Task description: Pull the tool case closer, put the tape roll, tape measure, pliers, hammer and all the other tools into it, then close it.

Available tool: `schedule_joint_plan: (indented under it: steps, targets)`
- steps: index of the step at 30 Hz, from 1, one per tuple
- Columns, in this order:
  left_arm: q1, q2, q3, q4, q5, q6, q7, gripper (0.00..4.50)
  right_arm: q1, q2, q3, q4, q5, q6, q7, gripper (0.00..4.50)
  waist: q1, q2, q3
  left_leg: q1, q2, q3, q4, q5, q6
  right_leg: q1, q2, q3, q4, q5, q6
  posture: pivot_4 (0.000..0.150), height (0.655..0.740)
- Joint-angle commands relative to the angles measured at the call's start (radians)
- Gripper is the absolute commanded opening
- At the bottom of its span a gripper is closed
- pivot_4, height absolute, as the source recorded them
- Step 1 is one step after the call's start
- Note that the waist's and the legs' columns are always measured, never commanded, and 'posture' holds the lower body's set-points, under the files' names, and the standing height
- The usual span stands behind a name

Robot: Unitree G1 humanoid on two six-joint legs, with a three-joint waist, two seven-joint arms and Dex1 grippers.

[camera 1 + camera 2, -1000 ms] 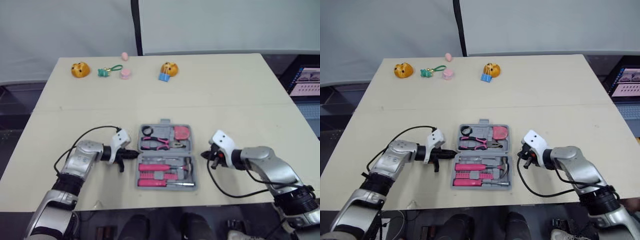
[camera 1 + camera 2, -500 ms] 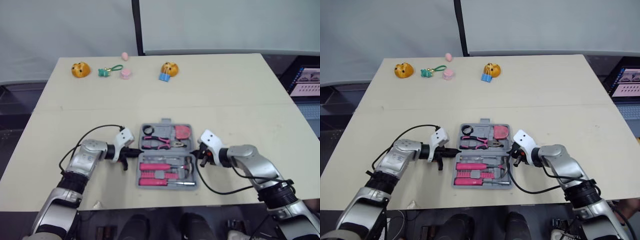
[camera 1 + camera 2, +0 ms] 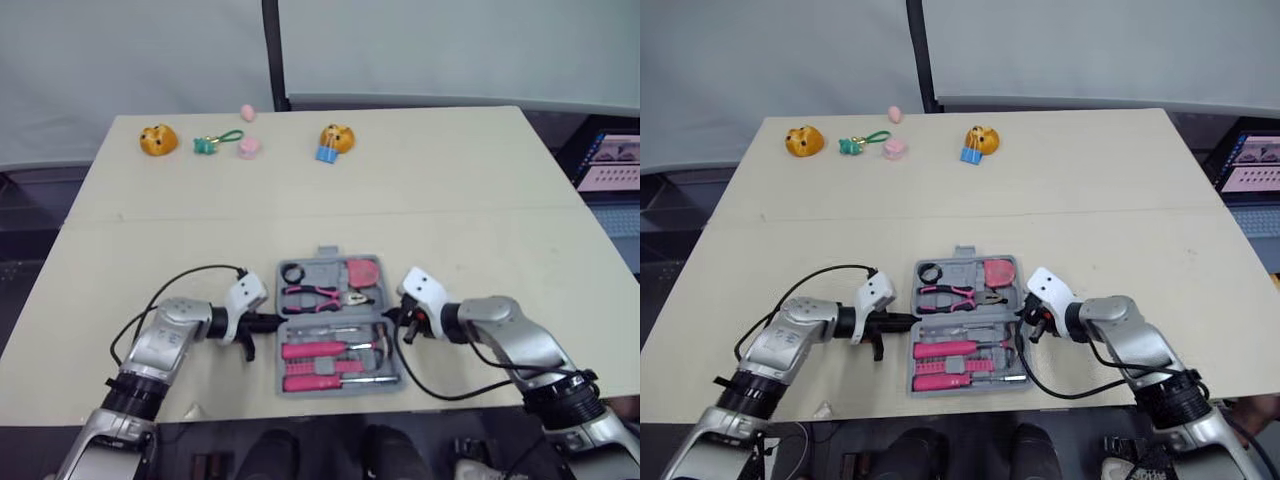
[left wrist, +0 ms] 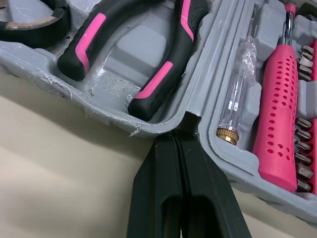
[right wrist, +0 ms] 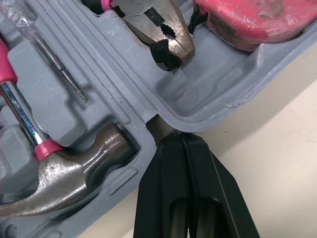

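Observation:
The grey tool case lies open at the table's near middle. In its far half are a black tape roll, pink-handled pliers and a pink tape measure. The near half holds a hammer, a pink screwdriver and a clear tester. My left gripper is shut, its tip pressed into the hinge notch on the case's left side. Shut as well, my right gripper touches the matching notch on the right side.
Along the far edge sit an orange plush, a green keychain, a small pink piece and an orange toy with a blue clip. A screen stands beyond the right edge. Bare tabletop surrounds the case.
My right gripper has moved left from open table onto the case's right side. The case has slid a little toward the near edge, with the left gripper staying on it.

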Motion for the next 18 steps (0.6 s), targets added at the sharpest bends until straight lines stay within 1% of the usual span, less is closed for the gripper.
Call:
schedule_joint_plan:
  steps: [1,18]
  targets:
    - [0.026,0.007,-0.019,-0.028,-0.011,0.02,-0.004,0.0,0.006,-0.006,-0.007,-0.078,0.033,0.008,0.031,0.06,0.0,0.0,0.0,0.0,0.0,0.0,0.0,0.0,0.0,0.0,0.0,0.0,0.0,0.0,0.0,0.15,0.7121]
    - [0.065,0.019,-0.022,-0.088,-0.026,0.067,0.0,0.0,0.043,-0.03,0.007,-0.164,0.058,0.065,0.052,0.06,-0.001,0.0,0.0,0.0,0.0,0.0,-0.001,0.0,0.0,0.0,0.0,0.0,-0.001,0.0,0.0,0.15,0.7121]
